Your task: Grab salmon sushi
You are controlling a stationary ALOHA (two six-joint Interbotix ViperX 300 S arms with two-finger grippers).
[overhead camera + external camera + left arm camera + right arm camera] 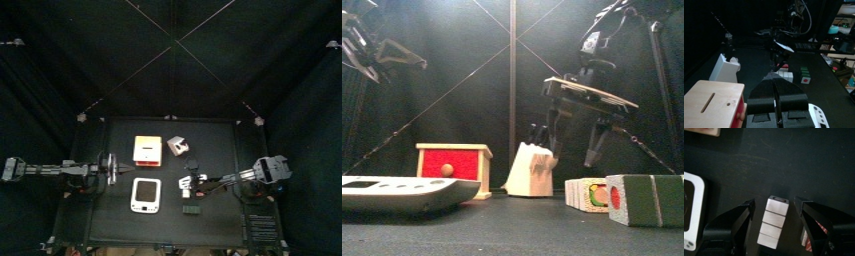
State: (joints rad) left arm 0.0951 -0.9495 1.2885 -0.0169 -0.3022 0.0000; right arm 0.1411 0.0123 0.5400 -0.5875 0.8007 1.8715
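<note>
A row of pale sushi blocks lies on the black table, straight between the spread jaws of my right gripper, which is open and holds nothing. Beside one jaw a reddish, white-streaked piece peeks out, mostly hidden; it looks like the salmon sushi. From the front, the right gripper hangs open above the sushi pieces. My left gripper is shut and rests at the table's left side.
A wooden box with a red front and a white knife block stand at the back. A white scale lies front left. Green-wrapped rolls sit right of the sushi, near the front edge.
</note>
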